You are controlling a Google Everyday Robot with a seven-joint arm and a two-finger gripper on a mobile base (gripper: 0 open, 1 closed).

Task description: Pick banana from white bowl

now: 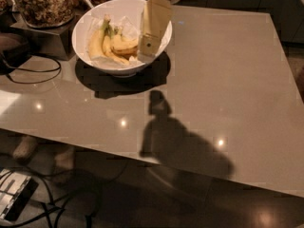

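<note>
One cream gripper (145,49) hangs over right side of white bowl (116,7), tip just beside banana (124,45); grip state can't be told; nut jar (45,4) back left

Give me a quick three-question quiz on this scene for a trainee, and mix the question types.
1. True or false: the tool hangs over the right part of the white bowl.
2. Fill in: the jar of nuts stands at the picture's upper ____ corner.
3. Where do the bananas lie? A in the tool; B in the white bowl; C in the jar of nuts.
Key: 1 true; 2 left; 3 B.
</note>
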